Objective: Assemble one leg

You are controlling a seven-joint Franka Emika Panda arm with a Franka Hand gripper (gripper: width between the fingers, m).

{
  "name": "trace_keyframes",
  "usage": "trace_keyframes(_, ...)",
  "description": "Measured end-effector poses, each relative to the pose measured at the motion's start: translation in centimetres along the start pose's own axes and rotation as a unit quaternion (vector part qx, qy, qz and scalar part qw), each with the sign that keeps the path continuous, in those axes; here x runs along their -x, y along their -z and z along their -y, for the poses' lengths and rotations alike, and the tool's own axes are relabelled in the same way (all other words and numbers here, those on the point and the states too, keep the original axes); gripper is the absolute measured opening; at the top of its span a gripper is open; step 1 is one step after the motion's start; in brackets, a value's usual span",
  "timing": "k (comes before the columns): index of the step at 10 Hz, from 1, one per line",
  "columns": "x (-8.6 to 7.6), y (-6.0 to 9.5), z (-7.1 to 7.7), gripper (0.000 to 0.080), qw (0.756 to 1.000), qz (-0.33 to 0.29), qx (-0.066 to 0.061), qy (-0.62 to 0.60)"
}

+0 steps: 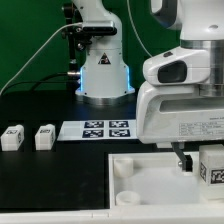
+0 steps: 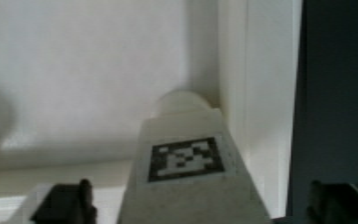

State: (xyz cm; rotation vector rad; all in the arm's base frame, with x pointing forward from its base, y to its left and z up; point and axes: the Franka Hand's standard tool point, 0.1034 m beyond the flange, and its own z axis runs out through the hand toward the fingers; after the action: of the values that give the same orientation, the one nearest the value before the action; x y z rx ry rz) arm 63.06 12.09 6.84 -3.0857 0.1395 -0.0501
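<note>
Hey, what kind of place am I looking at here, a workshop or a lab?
Most likely a robotics lab bench. A flat white marker board printed with tags lies on the black table, small white tagged block legs sit loose, and a white robot arm works over a large white tray-like part.
</note>
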Motion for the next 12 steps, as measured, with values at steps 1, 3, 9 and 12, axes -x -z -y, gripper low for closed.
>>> trace_keyframes(1,-0.01,0.00,-0.04,0.0460,1.000,0.000,0.000,0.001)
trace_keyframes(3,0.01,-0.01,0.06,0.0291,0.997,0.001,-0.003,-0.078)
trace_keyframes(9,-0.29,-0.14,-0.30,0.0293,0.876,0.013,-0.020,-0.482)
trace_keyframes(12,-0.07,-0.35,0.34,0.0294,0.751,0.019,-0.032,-0.660)
